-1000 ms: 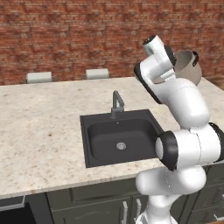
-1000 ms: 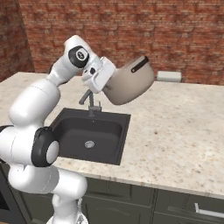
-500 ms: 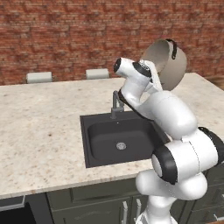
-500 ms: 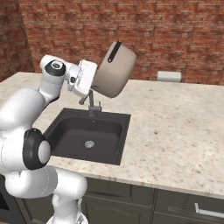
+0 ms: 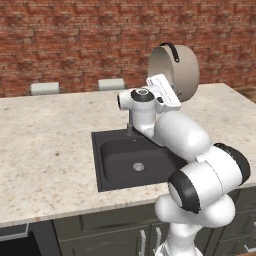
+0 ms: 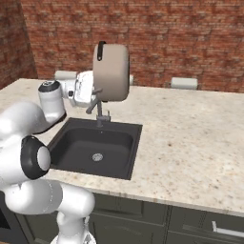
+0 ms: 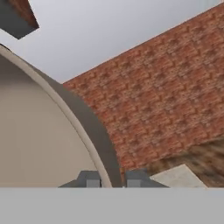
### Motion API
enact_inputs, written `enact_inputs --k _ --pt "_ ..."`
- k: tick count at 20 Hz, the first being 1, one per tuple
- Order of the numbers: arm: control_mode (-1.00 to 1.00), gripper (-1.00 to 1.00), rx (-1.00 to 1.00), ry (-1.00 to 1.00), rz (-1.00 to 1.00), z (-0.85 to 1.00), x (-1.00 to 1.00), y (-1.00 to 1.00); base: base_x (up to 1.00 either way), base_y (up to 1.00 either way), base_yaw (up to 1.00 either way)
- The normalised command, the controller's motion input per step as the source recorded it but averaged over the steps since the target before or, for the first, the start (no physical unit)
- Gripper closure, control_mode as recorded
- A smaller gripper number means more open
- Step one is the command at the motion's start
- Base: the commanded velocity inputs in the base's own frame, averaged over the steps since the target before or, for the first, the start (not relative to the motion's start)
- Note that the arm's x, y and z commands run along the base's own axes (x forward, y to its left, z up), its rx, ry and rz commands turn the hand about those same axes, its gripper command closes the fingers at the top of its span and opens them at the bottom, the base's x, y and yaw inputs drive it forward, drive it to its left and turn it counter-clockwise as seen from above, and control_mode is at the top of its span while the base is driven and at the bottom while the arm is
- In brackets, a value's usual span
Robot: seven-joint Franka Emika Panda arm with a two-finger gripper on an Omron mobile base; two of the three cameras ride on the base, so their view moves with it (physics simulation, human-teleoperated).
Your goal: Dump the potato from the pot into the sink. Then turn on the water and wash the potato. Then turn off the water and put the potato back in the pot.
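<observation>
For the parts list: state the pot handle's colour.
Black handle on the pot, clearest in the left base view.

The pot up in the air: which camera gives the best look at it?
The right base view: the pot shows whole, tipped on its side above the sink, dark handle uppermost. The left base view shows it partly behind the arm. The hand view catches only part of it, with the rim between the gripper's fingertips.

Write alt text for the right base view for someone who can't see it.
A white robot arm holds a grey pot tipped on its side in the air above a black sink set in a speckled counter. A brick wall runs behind.
</observation>
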Motion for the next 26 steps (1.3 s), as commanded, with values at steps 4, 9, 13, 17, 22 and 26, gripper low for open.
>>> enact_inputs --k 4,9,13,17,22,26 --pt "-1.00 1.00 -0.37 0.00 -0.11 0.11 0.00 0.00 0.00 0.00 0.00" --pt "-1.00 1.00 -0.34 0.00 -0.10 0.13 0.00 0.00 0.00 0.00 0.00" --pt "-1.00 1.00 -0.32 0.00 -0.10 0.15 0.00 0.00 0.00 0.00 0.00" --pt "-1.00 1.00 -0.29 -0.01 -0.09 0.17 -0.02 0.01 0.00 0.00 0.00" --pt "-1.00 1.00 -0.27 -0.04 -0.08 0.20 -0.09 0.07 0.00 0.00 0.00" --pt "-1.00 1.00 -0.23 -0.10 -0.09 0.11 -0.03 0.11 0.00 0.00 0.00"
